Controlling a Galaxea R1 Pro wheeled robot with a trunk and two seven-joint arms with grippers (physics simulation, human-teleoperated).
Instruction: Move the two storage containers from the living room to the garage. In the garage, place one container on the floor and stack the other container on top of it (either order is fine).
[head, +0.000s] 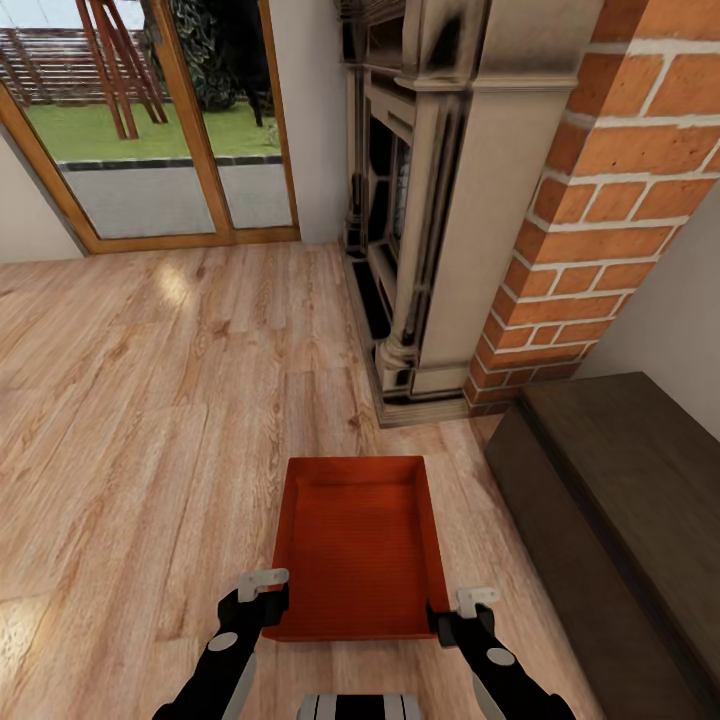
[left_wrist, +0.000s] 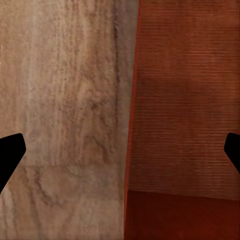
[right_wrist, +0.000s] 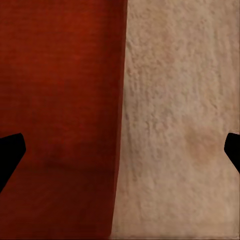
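Here, one orange-red storage container (head: 360, 545), lidless, flat on the light wood floor (head: 150, 400) of the living room, just short of the fireplace (head: 420, 200) and beside the dark bench (head: 620, 500). Looks light and stiff, though thin-walled and smooth, so likely to slip or twist under a one-sided pinch; best taken by both long side walls near the close corners and lifted level. Left gripper (head: 262, 590) and right gripper (head: 468, 610) spread wide, each straddling a side wall, nothing clamped yet
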